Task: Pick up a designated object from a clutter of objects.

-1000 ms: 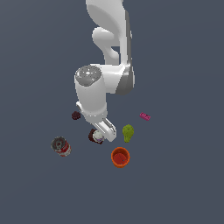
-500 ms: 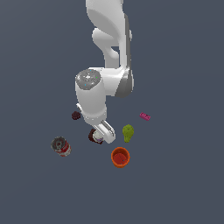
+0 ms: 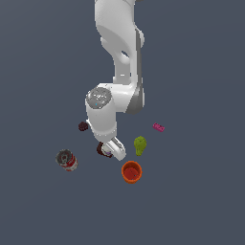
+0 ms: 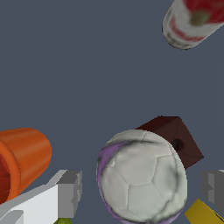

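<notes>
The designated object, an off-white ball with purple markings (image 4: 140,175), fills the wrist view between my two grey fingertips (image 4: 70,192), with a small gap on each side. My gripper (image 3: 114,151) is open and low over the clutter; in the exterior view it hides part of the ball. The dark brown block (image 4: 175,140) touches the ball's far side and shows beside the gripper in the exterior view (image 3: 100,148). A tiny yellow piece (image 4: 205,214) lies by one finger.
The orange cup (image 3: 131,171) (image 4: 22,157) stands close beside the gripper. The green pear shape (image 3: 139,145), pink brick (image 3: 158,127), red can (image 3: 67,160) (image 4: 197,22) and dark maroon lump (image 3: 83,126) lie around it.
The arm has lowered, bringing the gripper down around the ball. The objects have not moved.
</notes>
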Robot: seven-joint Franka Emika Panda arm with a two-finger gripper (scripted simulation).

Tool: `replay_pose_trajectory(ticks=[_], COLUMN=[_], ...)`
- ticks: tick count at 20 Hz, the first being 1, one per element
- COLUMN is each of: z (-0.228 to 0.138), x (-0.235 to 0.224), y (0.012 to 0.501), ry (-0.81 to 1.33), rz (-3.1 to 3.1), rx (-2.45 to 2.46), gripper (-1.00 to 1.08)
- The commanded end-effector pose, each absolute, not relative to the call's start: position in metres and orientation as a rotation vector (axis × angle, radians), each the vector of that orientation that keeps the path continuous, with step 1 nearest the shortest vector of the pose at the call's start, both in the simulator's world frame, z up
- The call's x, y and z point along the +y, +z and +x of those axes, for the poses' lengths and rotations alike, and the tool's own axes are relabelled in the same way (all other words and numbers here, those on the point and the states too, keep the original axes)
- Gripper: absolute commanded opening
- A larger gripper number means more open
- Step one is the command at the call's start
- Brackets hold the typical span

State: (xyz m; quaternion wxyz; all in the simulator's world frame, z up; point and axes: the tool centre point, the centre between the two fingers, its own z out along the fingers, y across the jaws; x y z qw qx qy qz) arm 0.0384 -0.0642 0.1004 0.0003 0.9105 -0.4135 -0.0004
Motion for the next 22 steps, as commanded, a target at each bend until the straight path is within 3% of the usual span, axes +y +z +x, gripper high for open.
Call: replay_pose_trajectory(ticks=[1, 5, 6, 22], z=[0.039, 0.04, 0.04, 0.041], x=[-0.064, -0.064, -0.064, -0.058], y=[0.092, 0.088, 0.088, 0.1], ry=[0.0, 0.0, 0.0, 0.002], rz=[2.859, 2.859, 2.859, 2.861], rx=[-1.301, -1.301, -1.301, -1.3], gripper=[1.0, 1.0, -1.0, -1.0])
